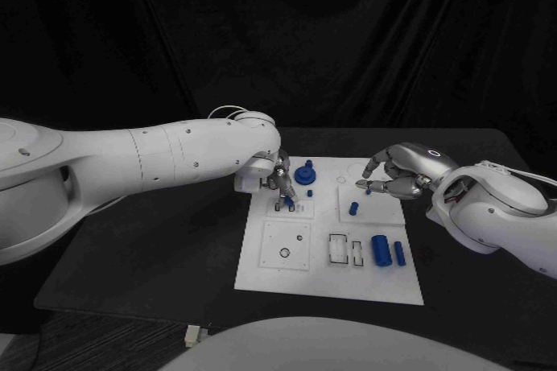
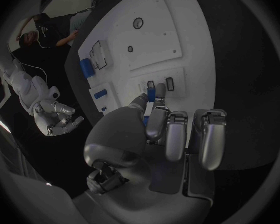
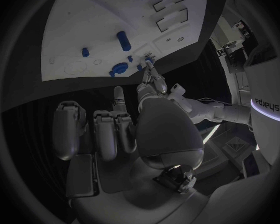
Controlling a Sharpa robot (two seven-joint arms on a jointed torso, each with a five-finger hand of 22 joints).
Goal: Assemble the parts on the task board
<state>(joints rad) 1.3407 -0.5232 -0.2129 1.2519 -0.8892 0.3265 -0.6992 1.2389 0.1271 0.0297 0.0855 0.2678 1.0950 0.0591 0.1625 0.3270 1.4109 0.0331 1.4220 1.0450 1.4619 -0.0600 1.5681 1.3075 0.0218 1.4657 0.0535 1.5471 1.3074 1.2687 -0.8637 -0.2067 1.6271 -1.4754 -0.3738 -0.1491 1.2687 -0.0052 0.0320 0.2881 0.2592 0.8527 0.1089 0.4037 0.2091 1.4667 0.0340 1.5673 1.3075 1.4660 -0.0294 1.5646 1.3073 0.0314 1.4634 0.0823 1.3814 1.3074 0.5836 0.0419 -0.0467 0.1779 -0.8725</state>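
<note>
A black curtain hangs behind the black tabletop (image 1: pixel 151 258), and the white board (image 1: pixel 336 282) lies in the middle of it, its long side running away from me.

My left arm reaches in across the tabletop to the board's far left corner. My left robot hand (image 1: pixel 278 182) points down there, fingers drawn close together, and between thumb and a fingertip I pinch a small blue part (image 2: pixel 151 93). That part stands nearly upright, its long axis pointing down at a pair of small slots (image 2: pixel 160 84) in a raised white block on the board; I cannot tell whether its tip touches the block.

My right arm comes in over the board's far right edge. My right robot hand (image 1: pixel 401 174) hovers above the board with the fingers curled inward and apart at the tips; I see nothing in it.

A blue knob (image 1: pixel 304 175) with a round base stands upright just beside my left robot hand. A short blue peg (image 1: pixel 352 208) stands upright on a block below my right robot hand. Nearer to me, a thick blue cylinder (image 1: pixel 380 249) and a thinner blue bar (image 1: pixel 398 253) lie flat side by side, both with their long axes running along the board's long side, just beside two rectangular slots (image 1: pixel 346 250).
</note>
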